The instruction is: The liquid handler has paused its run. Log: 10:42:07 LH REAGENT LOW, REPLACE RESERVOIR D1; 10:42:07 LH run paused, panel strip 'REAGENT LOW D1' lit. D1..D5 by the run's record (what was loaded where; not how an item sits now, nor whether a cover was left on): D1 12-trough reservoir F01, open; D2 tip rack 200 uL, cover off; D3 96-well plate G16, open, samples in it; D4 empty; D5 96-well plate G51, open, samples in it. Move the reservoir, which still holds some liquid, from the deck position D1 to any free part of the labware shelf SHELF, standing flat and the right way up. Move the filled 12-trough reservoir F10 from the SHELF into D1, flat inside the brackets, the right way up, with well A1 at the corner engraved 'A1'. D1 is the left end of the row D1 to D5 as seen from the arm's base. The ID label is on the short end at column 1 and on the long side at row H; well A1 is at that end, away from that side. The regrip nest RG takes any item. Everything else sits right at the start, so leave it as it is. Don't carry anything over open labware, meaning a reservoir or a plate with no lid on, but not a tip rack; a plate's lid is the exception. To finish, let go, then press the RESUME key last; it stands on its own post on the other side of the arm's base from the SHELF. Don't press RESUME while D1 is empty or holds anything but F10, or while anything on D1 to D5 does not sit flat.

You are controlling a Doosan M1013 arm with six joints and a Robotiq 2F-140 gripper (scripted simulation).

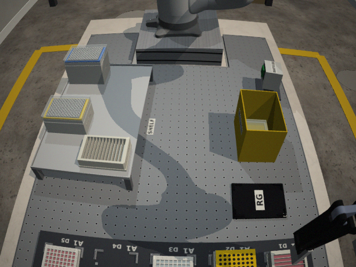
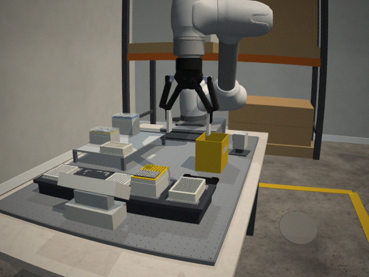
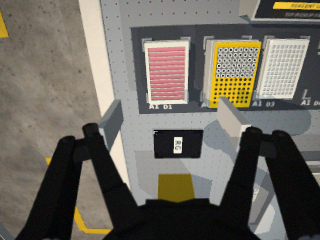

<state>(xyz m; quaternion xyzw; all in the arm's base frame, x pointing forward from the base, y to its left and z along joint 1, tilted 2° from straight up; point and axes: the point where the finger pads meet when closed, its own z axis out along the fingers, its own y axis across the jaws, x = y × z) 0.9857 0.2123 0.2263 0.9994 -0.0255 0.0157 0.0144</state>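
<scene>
The reservoir with red troughs (image 3: 167, 72) (image 1: 283, 258) (image 2: 187, 187) sits in D1 at the end of the deck row. A cream 12-trough reservoir (image 1: 104, 151) (image 2: 116, 146) stands flat on the front of the SHELF (image 1: 120, 94) (image 2: 143, 138). My gripper (image 2: 188, 126) (image 3: 169, 108) is open and empty. It hangs high above the table, on the base side of D1, roughly over the black RG nest (image 1: 244, 201) (image 3: 165, 145). One of its fingers juts into the lower right corner of the top view.
A yellow tip rack (image 1: 235, 257) (image 3: 235, 72) sits in D2, with a white plate in D3 (image 1: 172, 261) (image 3: 282, 67) and a pink one in D5 (image 1: 60, 255). An open yellow bin (image 1: 258, 146) (image 2: 210, 154) stands behind RG. The RESUME post (image 1: 271, 75) (image 2: 240, 139) is beyond it. Two tip boxes (image 1: 86, 63) (image 1: 67, 114) stand on the shelf.
</scene>
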